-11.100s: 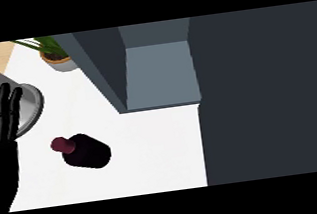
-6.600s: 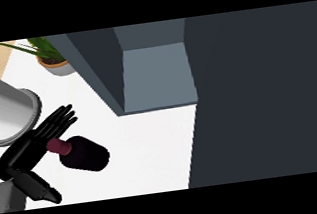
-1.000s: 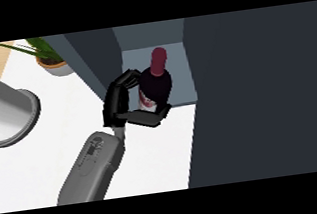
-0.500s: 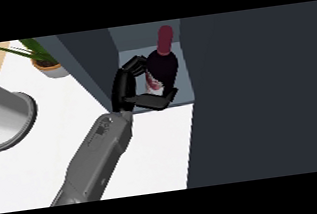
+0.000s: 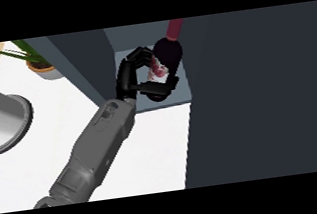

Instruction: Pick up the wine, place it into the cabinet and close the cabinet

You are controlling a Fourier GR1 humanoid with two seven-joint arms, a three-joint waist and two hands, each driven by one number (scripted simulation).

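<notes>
While inside cabinet (image 5: pixel 152 97), left robot hand (image 5: pixel 134 77) curled around wine (image 5: pixel 167 55).

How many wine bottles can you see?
1. The wine bottle stands inside the open cabinet, held by the hand. Others could be hidden behind the dark cabinet door.
</notes>
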